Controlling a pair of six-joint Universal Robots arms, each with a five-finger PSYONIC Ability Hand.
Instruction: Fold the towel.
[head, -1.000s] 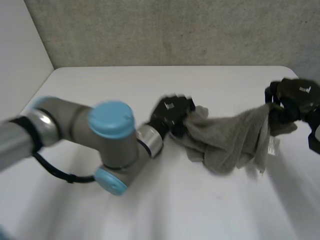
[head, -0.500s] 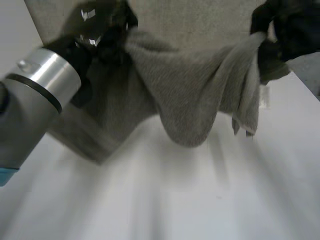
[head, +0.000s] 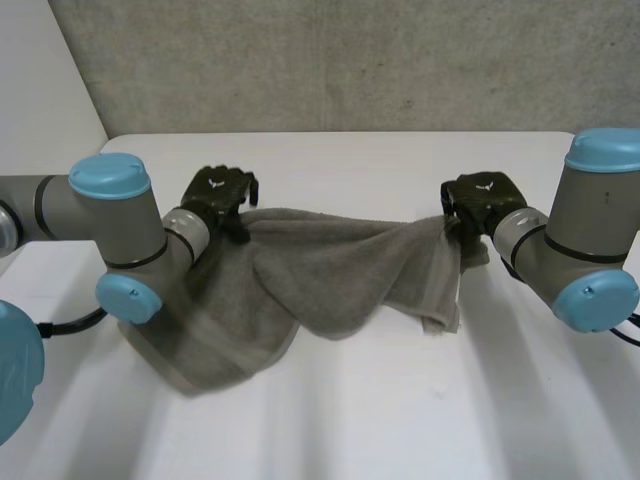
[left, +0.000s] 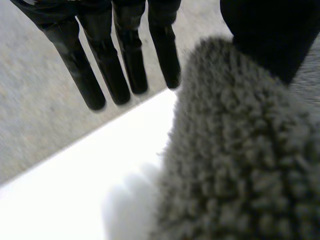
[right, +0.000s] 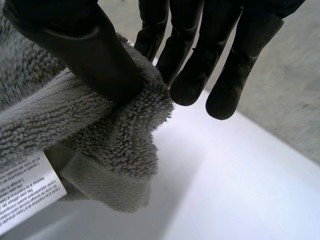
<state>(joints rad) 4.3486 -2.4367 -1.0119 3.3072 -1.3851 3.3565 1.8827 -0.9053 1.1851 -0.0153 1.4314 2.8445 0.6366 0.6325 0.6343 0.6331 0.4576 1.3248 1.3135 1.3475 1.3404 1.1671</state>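
The right hand has hold of the grey towel (head: 330, 275) and the left is opening to let go of the cloth, which is strung between them across the white table (head: 400, 430) and sags in the middle. From where I stand, the left hand (head: 222, 193) is at the towel's end on its side and the right hand (head: 478, 200) has the opposite end, the two hands well apart. Seen along the left palm, the fingers (left: 127, 60) are straight and side by side, clear of the cloth, while the thumb (left: 270, 35) stands apart from them, with a thick bunch of towel (left: 240, 160) lying loose against it. On the right, the thumb (right: 85, 47) lies across a rolled edge of towel (right: 115, 130) and nips it against the nearest finger (right: 150, 30); the other fingers hang straight just past the fold. A white printed label (right: 22, 192) hangs from the towel below that thumb. Under the left arm a broad flap of towel spreads downward and appears to rest on the table, and a narrower tail hangs below the right hand.
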